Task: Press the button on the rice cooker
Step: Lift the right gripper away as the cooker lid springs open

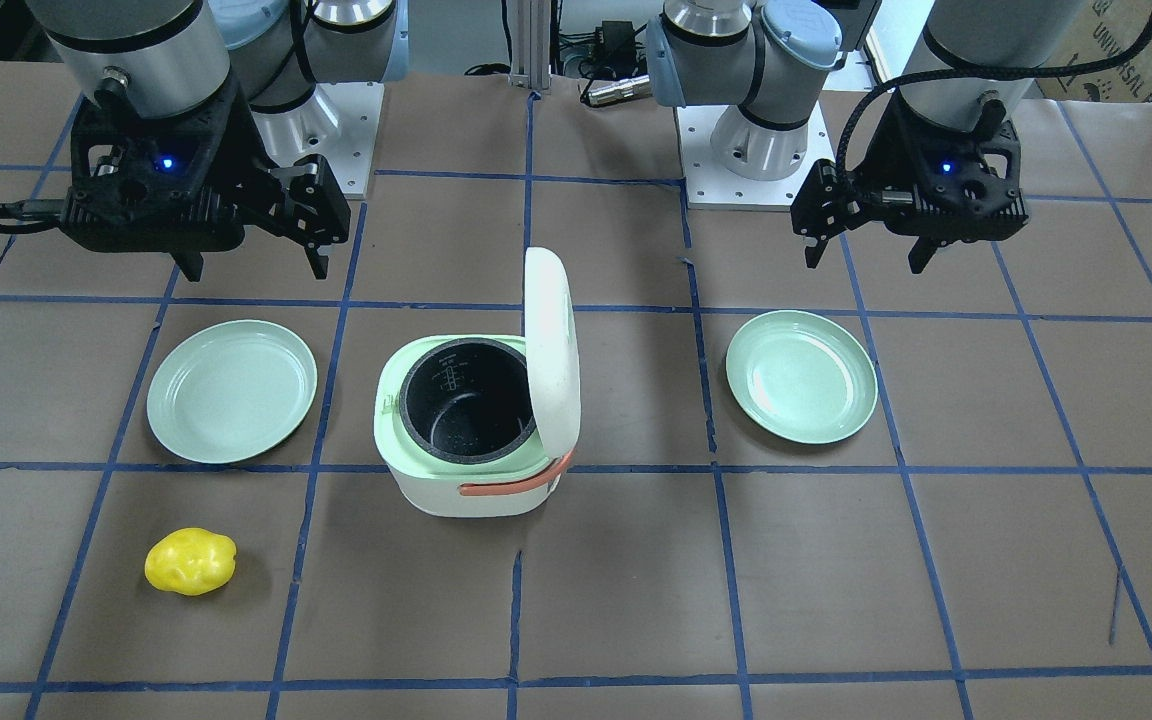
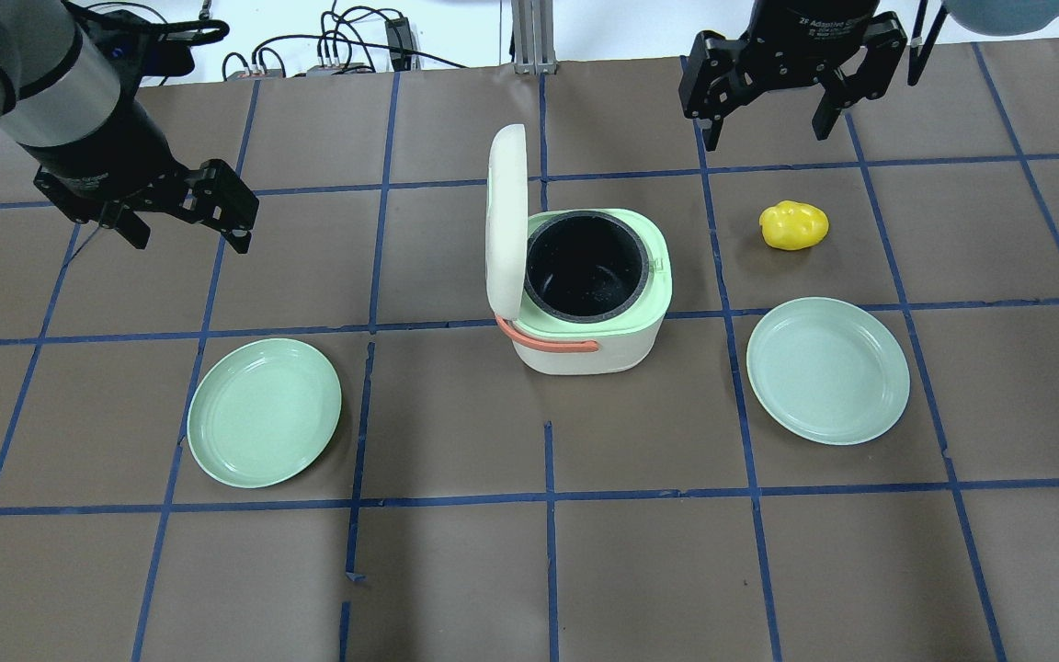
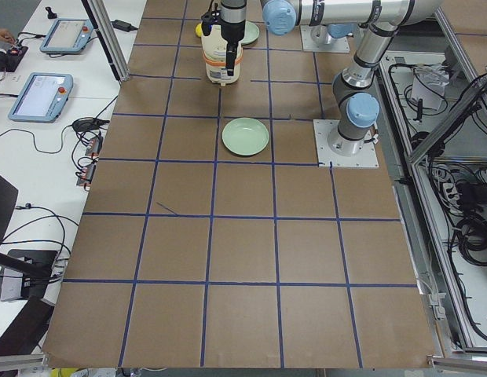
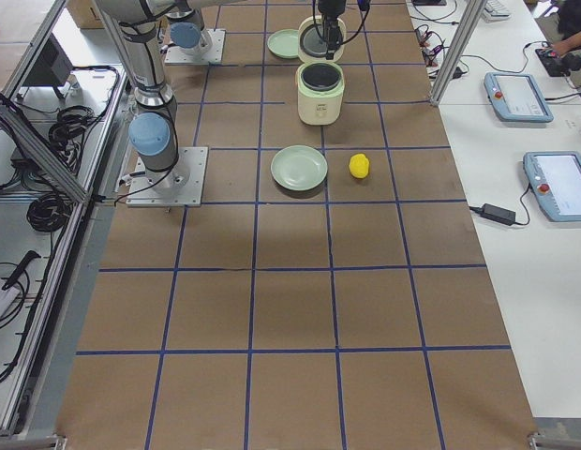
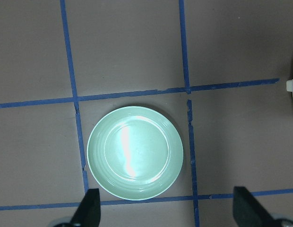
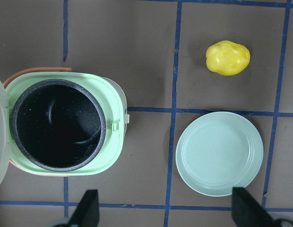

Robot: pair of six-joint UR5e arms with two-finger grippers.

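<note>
The left claw (image 2: 189,241) is held released, high over a plate (image 2: 265,411) toward the tabletop's (image 2: 456,570) left edge. The rice cooker (image 2: 594,313) is seen mid-tabletop, lid (image 2: 506,221) raised upright. A second plate (image 2: 828,370) and a potato (image 2: 794,225) are set toward the right edge. The right claw (image 2: 766,138) is spread, empty, high above.

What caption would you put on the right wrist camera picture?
Open rice cooker, a green plate and a yellow lump on the brown table.
</note>
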